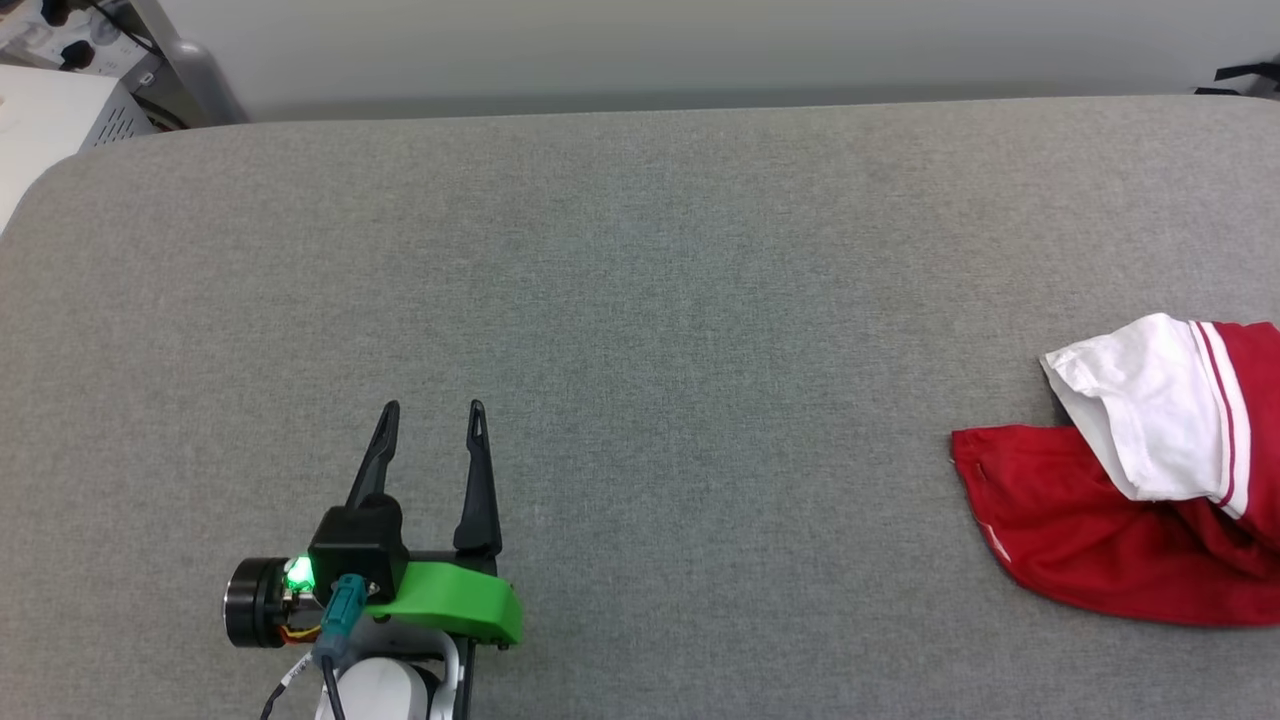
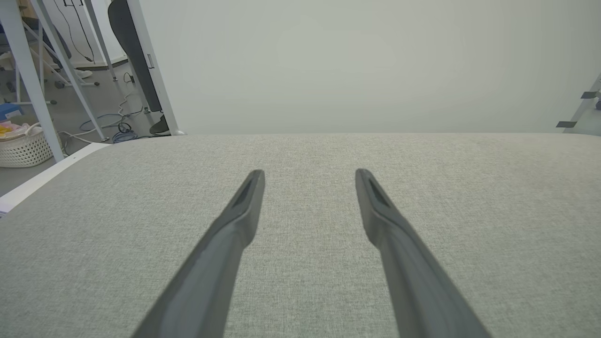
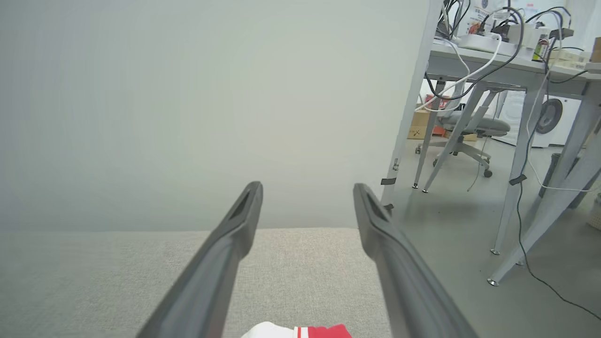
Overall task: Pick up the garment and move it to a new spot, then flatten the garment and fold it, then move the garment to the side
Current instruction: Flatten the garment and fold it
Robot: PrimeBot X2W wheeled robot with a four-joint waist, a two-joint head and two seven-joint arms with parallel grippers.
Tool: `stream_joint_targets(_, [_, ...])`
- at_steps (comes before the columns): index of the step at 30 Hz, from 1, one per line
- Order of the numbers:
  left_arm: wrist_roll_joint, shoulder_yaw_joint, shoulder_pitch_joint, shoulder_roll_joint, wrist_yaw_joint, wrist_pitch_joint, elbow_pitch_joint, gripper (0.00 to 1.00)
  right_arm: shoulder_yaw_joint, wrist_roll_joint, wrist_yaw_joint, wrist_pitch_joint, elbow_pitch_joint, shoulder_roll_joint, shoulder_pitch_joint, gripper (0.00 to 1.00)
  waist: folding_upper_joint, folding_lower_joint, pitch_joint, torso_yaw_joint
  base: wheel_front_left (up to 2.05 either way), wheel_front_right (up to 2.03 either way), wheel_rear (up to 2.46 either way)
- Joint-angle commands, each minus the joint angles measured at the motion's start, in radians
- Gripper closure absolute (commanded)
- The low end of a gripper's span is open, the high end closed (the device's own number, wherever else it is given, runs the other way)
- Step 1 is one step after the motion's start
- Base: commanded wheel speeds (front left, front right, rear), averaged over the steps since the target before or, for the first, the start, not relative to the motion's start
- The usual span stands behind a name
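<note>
The garment (image 1: 1120, 520), red with a white sleeve and striped trim, lies bunched at the right edge of the grey padded table (image 1: 640, 300). A small bit of the garment (image 3: 300, 331) peeks in at the bottom of the right wrist view, below and between the fingers of my right gripper (image 3: 307, 190), which is open and holds nothing. At the lower left of the head view my left gripper (image 1: 432, 410) rests open above the table, far from the garment. The left gripper (image 2: 310, 174) has only bare grey fabric between its fingers.
A pale wall runs behind the table's far edge. To the right of the table stand a desk (image 3: 512, 56) with cables and an office chair (image 3: 469, 131). Off the table's left side are metal stand legs, floor cables and a white basket (image 2: 23, 148).
</note>
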Motion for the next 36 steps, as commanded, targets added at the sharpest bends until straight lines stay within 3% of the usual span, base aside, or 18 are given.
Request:
stream_joint_targets(1, [0.009,0.003,0.008,-0.002,-0.004,-0.006,-0.006,0.0,0.037,0.003,-0.001,0.04,-0.027,-0.031,-0.026,0.0,0.0,0.0,0.007,0.005,0.0,0.0,0.0])
stream_joint_targets(5, [0.019,0.0,-0.007,-0.002,-0.008,-0.006,-0.018,0.0,0.189,0.05,-0.001,0.219,-0.068,-0.16,-0.07,0.0,0.0,0.0,0.026,0.019,0.0,0.0,0.0])
stream_joint_targets(10, [0.028,-0.004,-0.023,-0.002,-0.006,-0.006,-0.041,0.0,0.362,0.201,-0.001,0.497,-0.046,-0.313,-0.123,0.0,0.0,0.0,0.055,0.04,0.0,0.0,0.0])
stream_joint_targets(16, [0.033,-0.013,-0.049,-0.002,0.001,-0.006,-0.065,0.0,0.511,0.357,-0.001,0.74,0.022,-0.438,-0.19,0.0,0.0,0.0,0.108,0.067,0.0,0.0,0.0])
stream_joint_targets(23, [0.03,-0.028,-0.089,-0.002,0.005,-0.006,-0.079,0.0,0.663,0.405,-0.001,0.839,0.165,-0.477,-0.271,0.0,0.0,0.0,0.177,0.102,0.0,0.0,0.0])
stream_joint_targets(33, [0.021,-0.041,-0.119,-0.002,0.018,-0.006,-0.075,0.0,0.828,0.442,-0.001,0.833,0.419,-0.439,-0.301,0.0,0.0,0.0,0.226,0.128,0.0,0.0,0.0])
stream_joint_targets(34, [0.022,-0.039,-0.118,-0.002,0.019,-0.006,-0.074,0.0,0.835,0.448,-0.001,0.824,0.429,-0.437,-0.304,0.67,0.0,0.0,0.225,0.126,0.0,0.0,0.0])
stream_joint_targets(35, [0.022,-0.036,-0.116,-0.002,0.02,-0.006,-0.072,0.0,0.841,0.454,-0.001,0.806,0.436,-0.435,-0.31,1.0,0.0,0.0,0.221,0.122,0.0,0.0,0.0])
stream_joint_targets(36, [0.023,-0.034,-0.114,-0.002,0.021,-0.006,-0.071,0.0,0.843,0.461,-0.001,0.79,0.442,-0.433,-0.314,1.0,0.0,0.0,0.218,0.119,0.0,0.0,0.0])
